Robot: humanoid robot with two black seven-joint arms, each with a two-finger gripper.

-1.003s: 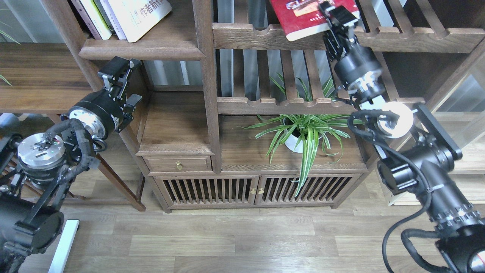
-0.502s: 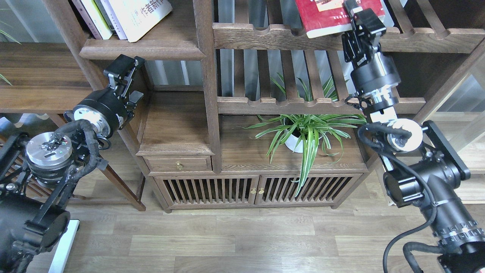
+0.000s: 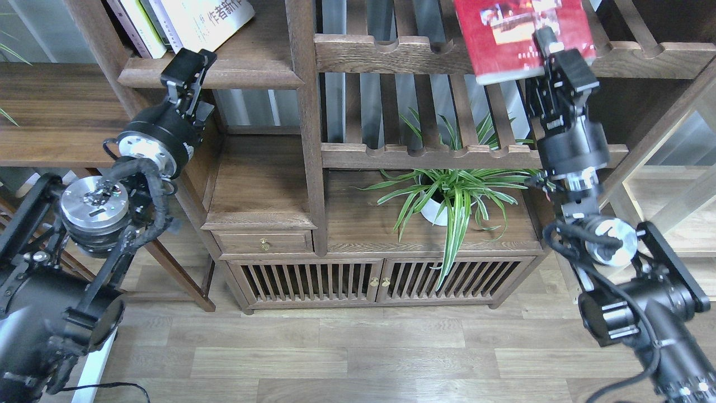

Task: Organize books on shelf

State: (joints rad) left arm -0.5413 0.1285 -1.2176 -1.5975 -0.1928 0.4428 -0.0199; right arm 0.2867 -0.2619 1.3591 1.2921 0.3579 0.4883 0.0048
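Head view: right fingers [image 3: 551,47] apparently grip red book [image 3: 520,36].

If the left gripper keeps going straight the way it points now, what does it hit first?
Most likely the moulded front edge of the shelf: the left gripper points forward and slightly right, its tip already level with that edge. The leaning white book lies beyond. Depth is unclear, so it could stop short of the plank.
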